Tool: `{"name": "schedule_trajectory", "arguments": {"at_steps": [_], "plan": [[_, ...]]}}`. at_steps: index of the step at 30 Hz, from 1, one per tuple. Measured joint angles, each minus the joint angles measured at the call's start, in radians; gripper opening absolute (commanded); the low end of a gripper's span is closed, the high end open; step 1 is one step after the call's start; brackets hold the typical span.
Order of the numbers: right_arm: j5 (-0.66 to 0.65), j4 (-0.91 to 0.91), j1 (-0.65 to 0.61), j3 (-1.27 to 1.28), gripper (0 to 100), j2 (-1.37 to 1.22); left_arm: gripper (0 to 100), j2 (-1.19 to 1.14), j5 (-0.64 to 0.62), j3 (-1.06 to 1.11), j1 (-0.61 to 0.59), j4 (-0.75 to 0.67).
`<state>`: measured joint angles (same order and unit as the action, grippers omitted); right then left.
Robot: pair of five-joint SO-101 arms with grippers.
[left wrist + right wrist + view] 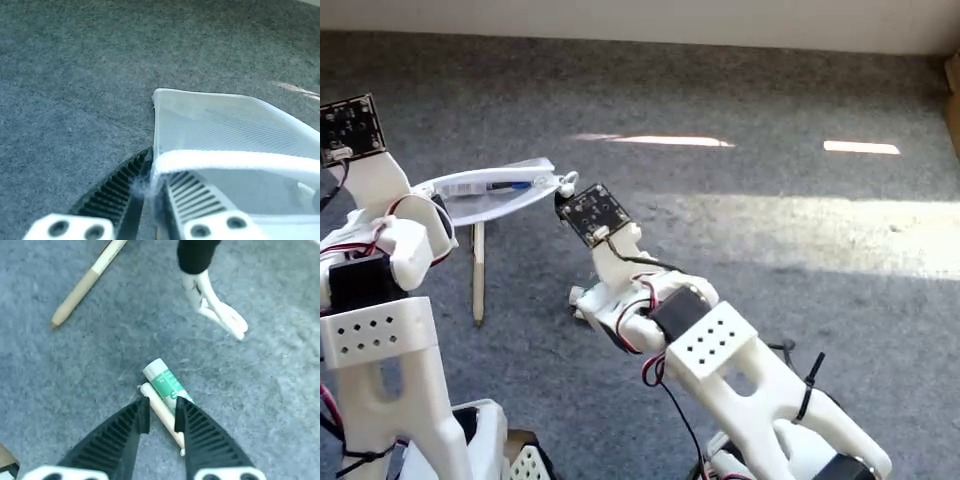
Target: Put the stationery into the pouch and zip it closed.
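"Hovering low, the right gripper sits with its jaws slightly parted either side of a cream stick that lies flat on the counter. No pinch yet, as far as I can judge."

"And a green tube is touching that stick. Crowded pick!"

"It is. The stick looks light, rigid and smooth, so it may roll. I'd take it mid-length, square across, clear of the tube."

"Over on the left?"

"The left gripper is clenched on the hem of the mesh pouch, holding it up off the counter. A pen is inside."

"Soft thing, that pouch."

"Floppy and light. Held by one end it sags, so the mouth could close up. I can't tell how wide it gapes. The zip will likely want one hold on the pull and another on the far end."

"Anything else out?"

"A long pencil on the counter just under the pouch, apart from the stick. It's slim and stiff, so grip it near the middle."
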<state>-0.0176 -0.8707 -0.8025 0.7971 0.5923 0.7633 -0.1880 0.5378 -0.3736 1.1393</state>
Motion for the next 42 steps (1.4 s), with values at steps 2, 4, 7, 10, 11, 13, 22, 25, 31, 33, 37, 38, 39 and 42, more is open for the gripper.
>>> {"name": "schedule_trajectory", "arguments": {"at_steps": [2, 4, 7, 10, 11, 13, 22, 25, 31, 33, 37, 38, 39, 42], "plan": [[0.000, 0.000, -0.008, -0.005, 16.8, -0.028, 1, 0.000, 0.000, 0.000, 0.000, 0.000], [0.000, 0.000, -0.008, -0.026, 17.0, -0.046, 1, 0.000, 0.000, 0.000, 0.000, 0.000], [0.000, 0.000, -0.017, -0.037, 17.0, -0.072, 1, 0.000, 0.000, 0.000, 0.000, 0.000], [0.000, 0.021, -0.046, -0.037, 17.0, -0.115, 1, 0.000, 0.000, 0.000, 0.000, 0.000], [0.000, 0.037, -0.055, -0.037, 17.0, -0.132, 1, 0.000, 0.000, 0.000, 0.000, 0.000], [0.000, 0.074, -0.069, -0.037, 17.0, -0.167, 1, 0.000, 0.000, 0.000, 0.000, 0.000], [-0.003, 0.130, -0.069, -0.037, 23.7, -0.265, 1, -0.002, 0.000, 0.000, 0.000, 0.000], [-0.003, 0.135, -0.069, -0.037, 26.0, -0.304, 1, -0.002, 0.000, 0.000, 0.000, 0.000], [-0.003, 0.198, -0.069, -0.037, 26.0, -0.365, 1, -0.002, 0.000, 0.000, 0.000, 0.000], [-0.003, 0.221, -0.066, -0.037, 26.0, -0.391, 1, -0.002, 0.000, 0.000, 0.000, 0.000], [-0.003, 0.265, -0.025, -0.038, 26.0, -0.448, 1, -0.002, 0.000, 0.000, 0.000, 0.000], [-0.003, 0.276, -0.006, -0.038, 25.9, -0.463, 1, -0.002, 0.000, 0.000, 0.000, 0.000], [-0.006, 0.287, 0.012, -0.038, 25.9, -0.479, 1, -0.002, 0.000, 0.000, 0.000, 0.000], [-0.052, 0.308, 0.052, -0.043, 25.9, -0.520, 1, -0.002, 0.000, 0.000, 0.000, 0.000]]}}
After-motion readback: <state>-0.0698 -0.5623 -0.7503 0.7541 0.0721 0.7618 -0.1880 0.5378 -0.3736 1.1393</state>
